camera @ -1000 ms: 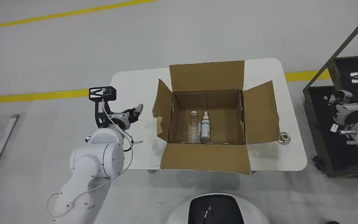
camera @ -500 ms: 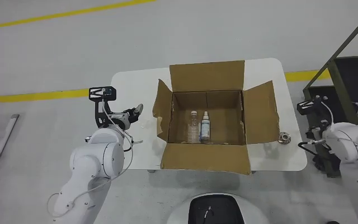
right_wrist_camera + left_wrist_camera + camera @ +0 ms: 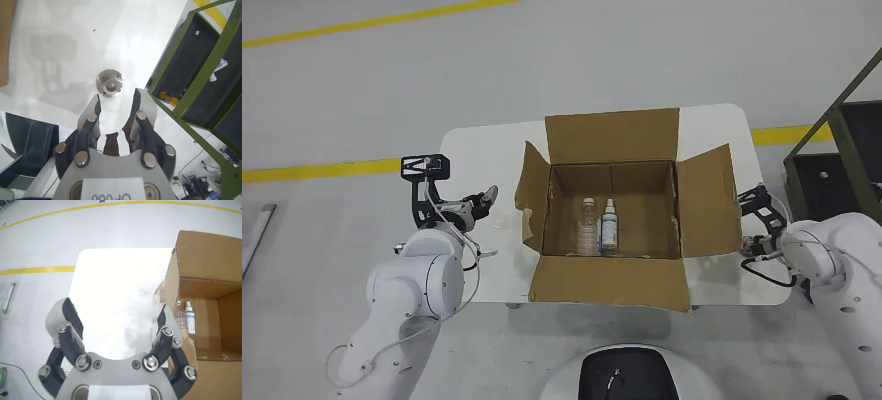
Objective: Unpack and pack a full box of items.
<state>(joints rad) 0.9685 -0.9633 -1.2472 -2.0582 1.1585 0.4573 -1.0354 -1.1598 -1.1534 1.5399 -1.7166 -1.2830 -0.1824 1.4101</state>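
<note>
My right gripper (image 3: 116, 93) is partly open and empty, close over the round metal part (image 3: 110, 85) on the table (image 3: 75, 28) beside the box (image 3: 612, 135). It looks hard, heavy and slippery, so I'd pinch its rim. My left gripper (image 3: 115, 305) is open and empty too.

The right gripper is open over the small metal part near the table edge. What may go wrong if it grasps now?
The metal flange is low and round; the right gripper may slip off its rim. It lies near the table edge, so a nudge might push it off. The box flap spreads close beside it, and the arm might catch it.
</note>
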